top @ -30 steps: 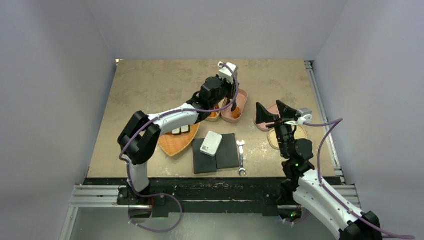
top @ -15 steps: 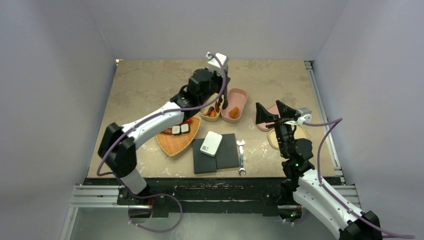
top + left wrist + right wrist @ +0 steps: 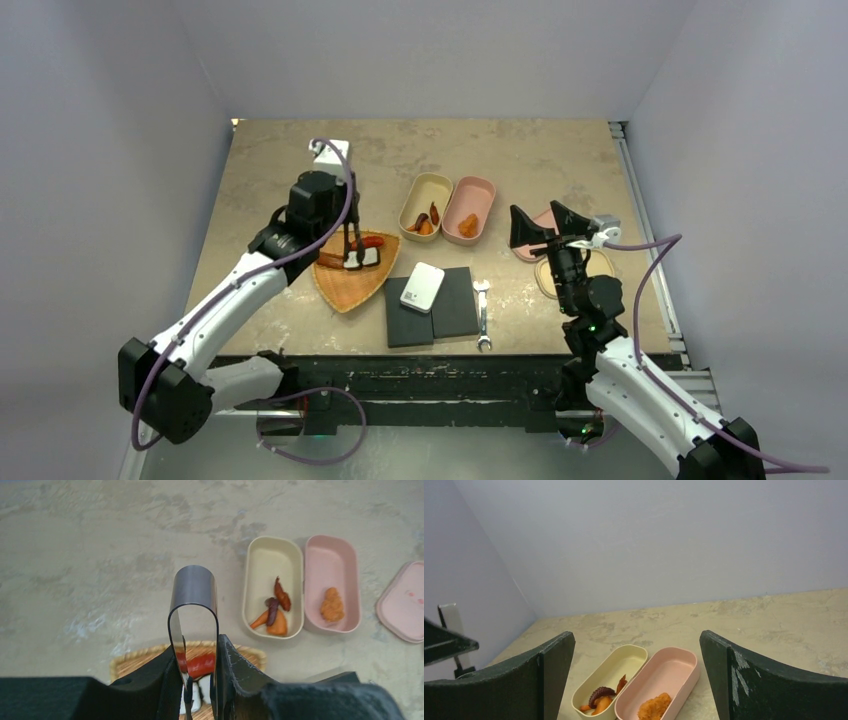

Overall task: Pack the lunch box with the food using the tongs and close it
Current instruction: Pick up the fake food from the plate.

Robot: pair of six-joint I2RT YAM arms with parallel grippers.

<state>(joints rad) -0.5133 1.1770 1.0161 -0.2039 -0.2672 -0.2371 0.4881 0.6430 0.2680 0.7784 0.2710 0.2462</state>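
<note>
My left gripper (image 3: 347,213) (image 3: 197,652) is shut on the slim metal tongs (image 3: 352,238) (image 3: 194,587). It holds them tips-down over a woven tray (image 3: 345,292). On that tray lie red food (image 3: 371,242) (image 3: 202,664) and black-and-white pieces (image 3: 362,260) (image 3: 204,690). Whether the tips touch them is hidden. The lunch box lies open to the right as a cream half (image 3: 421,187) (image 3: 272,555) (image 3: 624,656) holding orange and dark pieces, and a pink half (image 3: 480,192) (image 3: 330,555) (image 3: 671,666) holding an orange nugget (image 3: 468,226). My right gripper (image 3: 542,224) (image 3: 636,680) hangs open and empty right of the box.
A pink lid (image 3: 406,604) and a cream lid (image 3: 549,281) lie under my right gripper. Two black pads (image 3: 450,312) with a small white box (image 3: 422,287) sit near the front edge, a silver wrench (image 3: 482,316) beside them. Walls close in on three sides.
My left arm swung left with the tongs, from over the pink half to over the woven tray. The orange nugget stays in the pink half. The right arm has not moved.
</note>
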